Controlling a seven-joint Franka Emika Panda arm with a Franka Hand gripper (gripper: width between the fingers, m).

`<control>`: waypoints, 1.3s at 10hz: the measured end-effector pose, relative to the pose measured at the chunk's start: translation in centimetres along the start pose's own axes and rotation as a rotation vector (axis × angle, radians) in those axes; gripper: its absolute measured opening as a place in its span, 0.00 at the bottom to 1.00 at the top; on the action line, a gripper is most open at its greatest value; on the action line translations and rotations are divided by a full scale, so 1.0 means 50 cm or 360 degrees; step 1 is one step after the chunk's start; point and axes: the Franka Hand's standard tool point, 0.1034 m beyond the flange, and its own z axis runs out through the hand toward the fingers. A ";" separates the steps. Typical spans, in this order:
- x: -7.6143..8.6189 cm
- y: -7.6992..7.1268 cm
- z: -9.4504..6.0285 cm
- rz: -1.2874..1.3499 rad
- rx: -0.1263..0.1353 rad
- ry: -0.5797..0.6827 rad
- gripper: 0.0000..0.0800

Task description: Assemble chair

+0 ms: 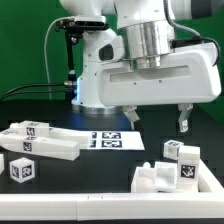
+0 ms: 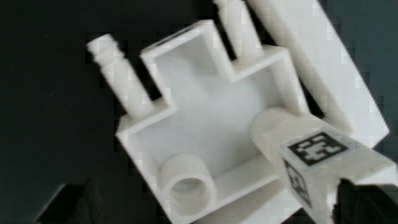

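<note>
My gripper (image 1: 159, 119) hangs open above the table's right side, nothing between its fingers. Below it lies a group of white chair parts (image 1: 170, 177), with one small tagged block (image 1: 173, 150) standing just behind and a taller one at its right end. In the wrist view the gripper (image 2: 214, 214) looks down on a flat stepped slab (image 2: 199, 100) with pegs along one side. A tagged block (image 2: 313, 146) and a round post (image 2: 189, 184) sit close to the dark fingertips (image 2: 64, 206). A long white bar (image 2: 317, 52) lies beside the slab.
More white parts (image 1: 42, 142) and a tagged cube (image 1: 22, 170) lie on the exterior view's left. The marker board (image 1: 112, 140) lies at mid-table in front of the robot's base (image 1: 100, 80). A low white wall (image 1: 90, 204) runs along the table's near edge.
</note>
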 end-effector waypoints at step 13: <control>0.024 0.169 -0.024 -0.1619 -0.0160 -0.0076 0.81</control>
